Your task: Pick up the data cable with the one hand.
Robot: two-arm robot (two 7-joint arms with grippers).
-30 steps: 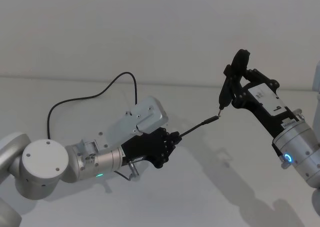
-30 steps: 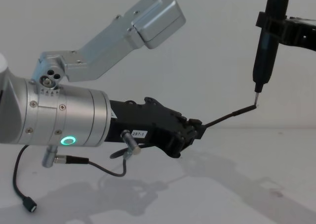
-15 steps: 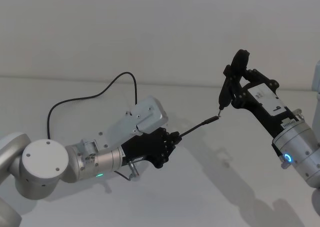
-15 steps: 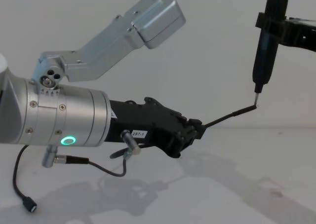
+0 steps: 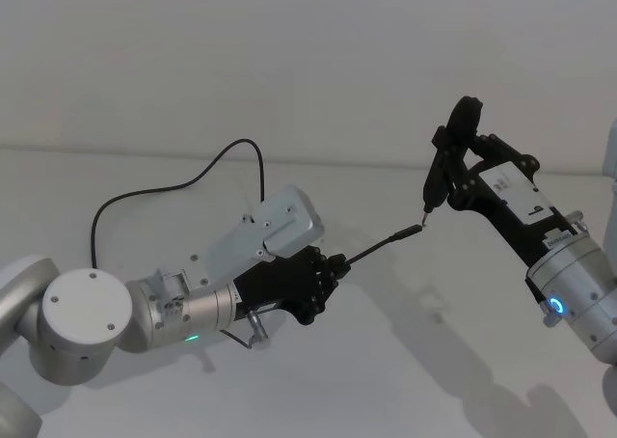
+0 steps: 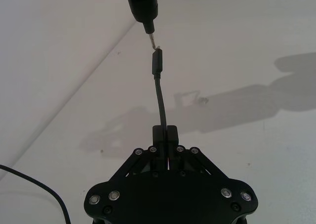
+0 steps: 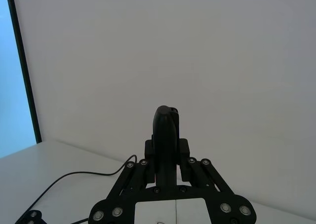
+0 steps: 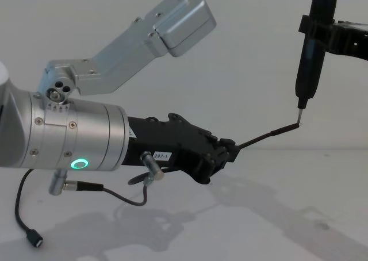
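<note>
**Cable Plug Held Up to Probe Tip**

Head view: left pincer (image 5: pixel 333 269) clenched on the data cable (image 5: pixel 384 241) just behind its plug, raised clear of the desk (image 5: pixel 405 361). Short free length of cord poking out ahead of the fingertips, up and to the right, plug tip touching or all but touching the tip of the pen-like probe (image 5: pixel 439 173). Rest of the cord trailing back behind the arm in a loose arc down to the desk. Right pincer (image 5: pixel 461 179) clamped around the probe's body, probe pointing down at the plug. Probably held so for a meeting of the two tips, hence the short overhang, stiff enough to aim.

Left wrist view: cord running straight out from between the closed fingers (image 6: pixel 171 134), plug (image 6: pixel 157 63) well ahead of them, metal tip right at the probe's point. Slack cord crossing a lower corner.

Right wrist view: probe (image 7: pixel 165 135) gripped between the fingers (image 7: pixel 184 155), standing up past them; cord curving on the desk beyond.

Chest view: left pincer (image 8: pixel 227 152) reaching in from the left, white number label on its underside, green ring lit on the silver wrist. Cable rising at a shallow slant to the probe tip at upper right. Separate short wire (image 8: pixel 103 187) with a stubby connector hanging below the wrist. Pick-up judged done: cable off the desk at the held end.
</note>
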